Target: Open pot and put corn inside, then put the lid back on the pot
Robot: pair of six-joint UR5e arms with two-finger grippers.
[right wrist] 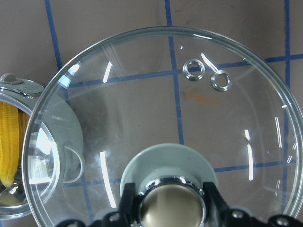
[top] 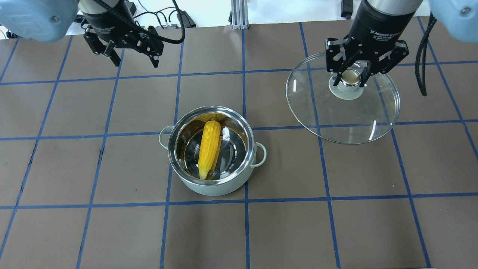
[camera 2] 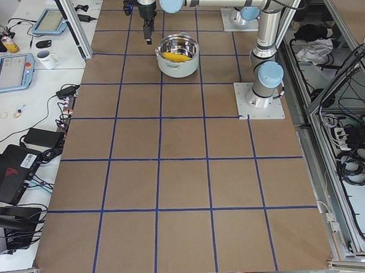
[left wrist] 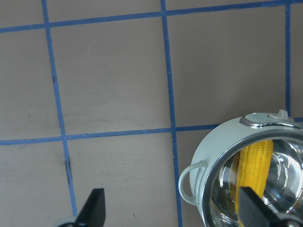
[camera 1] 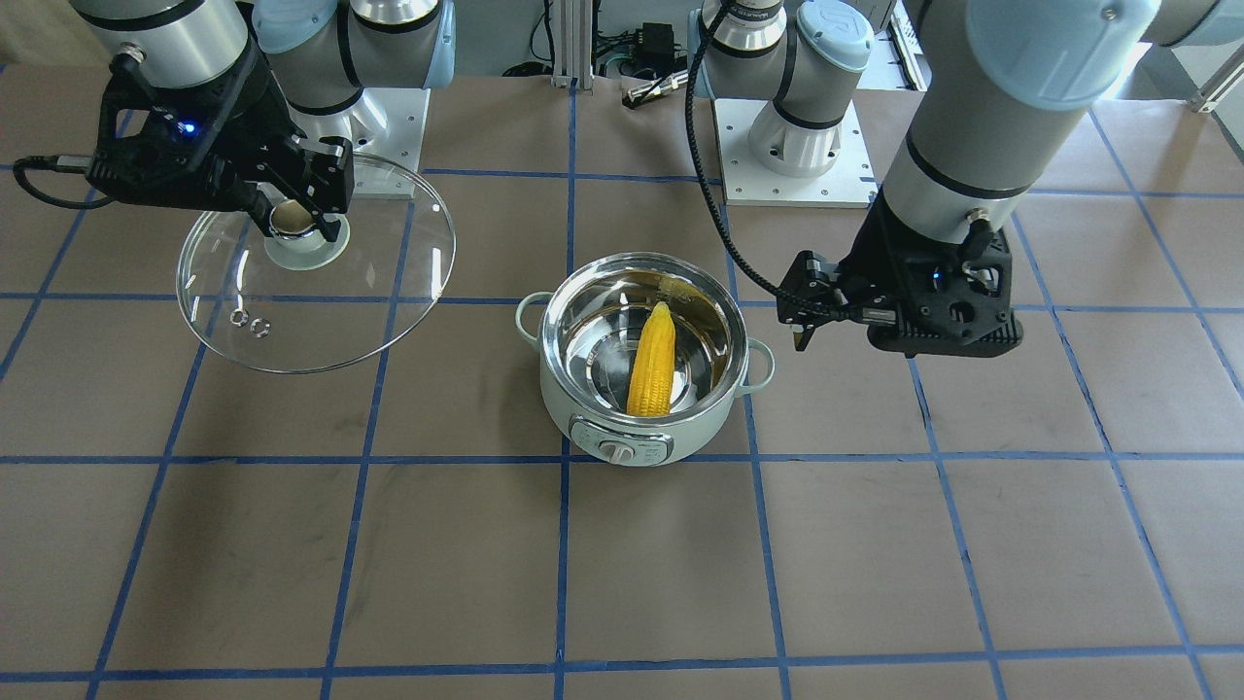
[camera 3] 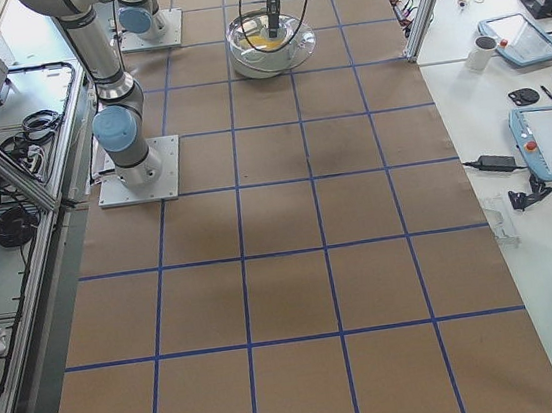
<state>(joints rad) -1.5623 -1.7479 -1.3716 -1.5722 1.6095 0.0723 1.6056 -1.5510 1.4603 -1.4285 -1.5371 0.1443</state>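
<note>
The mint-green pot [top: 216, 189] stands open at the table's middle, its dial panel [camera 1: 622, 449] facing away from the robot. The yellow corn [top: 208, 147] lies inside it, also seen in the front view [camera 1: 653, 360] and the left wrist view [left wrist: 253, 165]. My right gripper [top: 351, 76] is shut on the knob of the glass lid [top: 343, 116] and holds it tilted above the table, to the right of the pot. The lid fills the right wrist view [right wrist: 165, 109]. My left gripper [top: 130, 58] is open and empty, raised behind and left of the pot.
Brown table surface with a blue tape grid. Both arm bases [camera 1: 792, 146] stand at the robot's edge of the table. Tablets, cables and mugs lie on a bench along the table's edge opposite the robot.
</note>
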